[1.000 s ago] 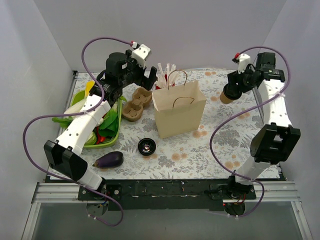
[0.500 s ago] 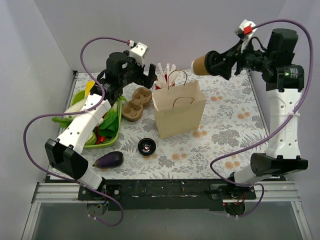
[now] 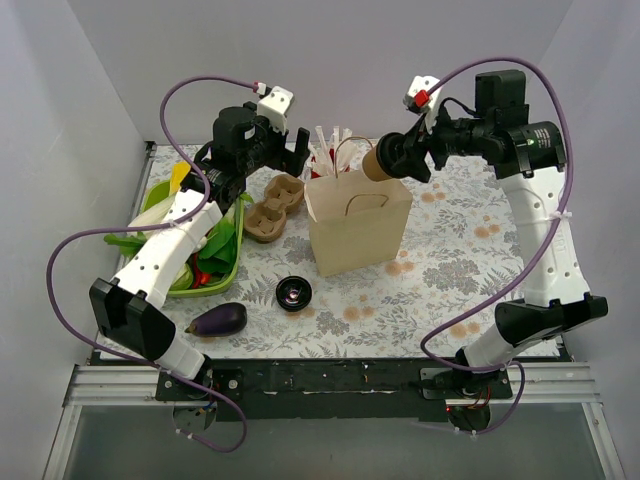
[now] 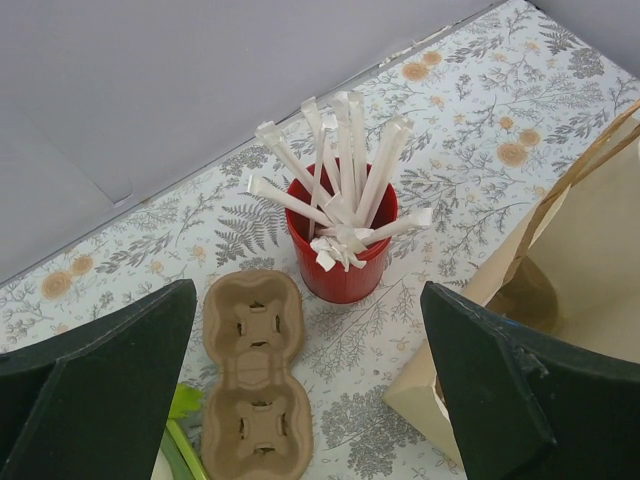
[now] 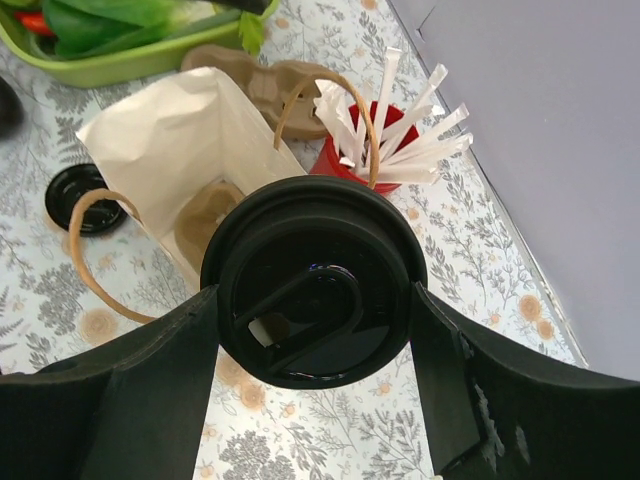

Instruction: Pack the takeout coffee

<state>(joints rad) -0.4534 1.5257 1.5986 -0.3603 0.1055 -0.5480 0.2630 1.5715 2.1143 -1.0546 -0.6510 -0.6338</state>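
Observation:
My right gripper is shut on the takeout coffee, a tan kraft cup with a black lid. It holds the cup in the air above the open mouth of the brown paper bag. In the right wrist view the bag's opening lies up and to the left of the lid, with something tan in its bottom. My left gripper is open and empty, hovering over the beige pulp cup carrier and the red cup of white straws.
A green tray of vegetables stands at the left. An eggplant and a loose black lid lie near the front. The bag's looped handles stand up by the held cup.
My right arm has carried the coffee cup from the table's right side up and leftward to above the bag. The left arm has barely moved.

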